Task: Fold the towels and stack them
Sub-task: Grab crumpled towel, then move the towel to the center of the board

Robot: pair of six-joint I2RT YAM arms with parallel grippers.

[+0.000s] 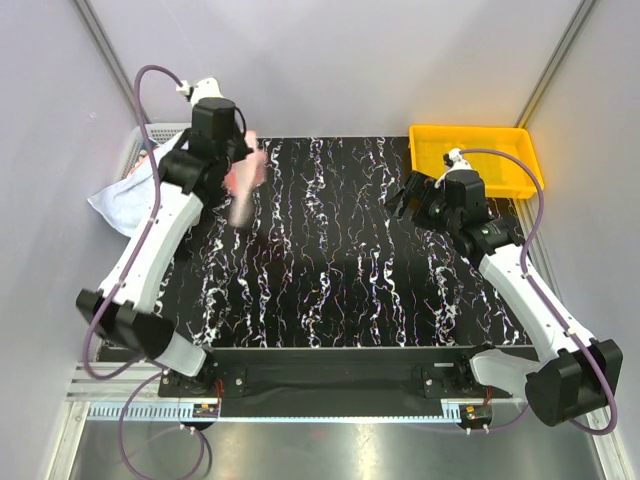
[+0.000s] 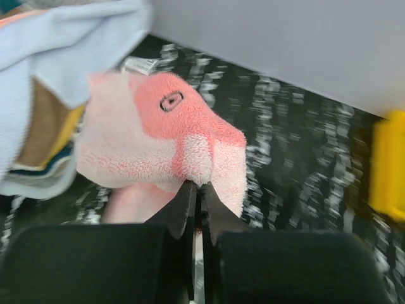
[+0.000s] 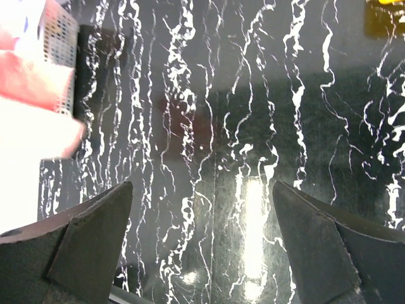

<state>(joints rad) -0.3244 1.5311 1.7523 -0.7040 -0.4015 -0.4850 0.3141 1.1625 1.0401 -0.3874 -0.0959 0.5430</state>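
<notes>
Over the far-left corner of the black white-veined marbled table, top view: left gripper is raised off the surface with a soft pink terry towel hanging from it. The towel is motion-blurred and drapes down just right of the white mesh basket; can't tell if its lower end touches the table. A pale blue cloth towel spills over the basket's near-left side, beside the left arm. Right gripper sits above the table's right half, just left of the shallow yellow plastic tray, jaws spread, nothing in them, well apart from the pink towel. Left wrist view: left gripper is pinched tight on the pink towel's edge, tips nearly meeting with a thin fold of pile between them. The towel bunches out directly ahead of the tips, with a small dark oval mark on its deeper-pink patch. Pale blue towel is above-left and behind it; under that, a brown-and-yellow cloth towel is partly seen. Tray at right edge, blurred. Right wrist view: right gripper is wide open over bare table, both dark fingers empty. Pink towel is a blur at the far left edge by the basket, far from the tips. Tray corner is top right.
</notes>
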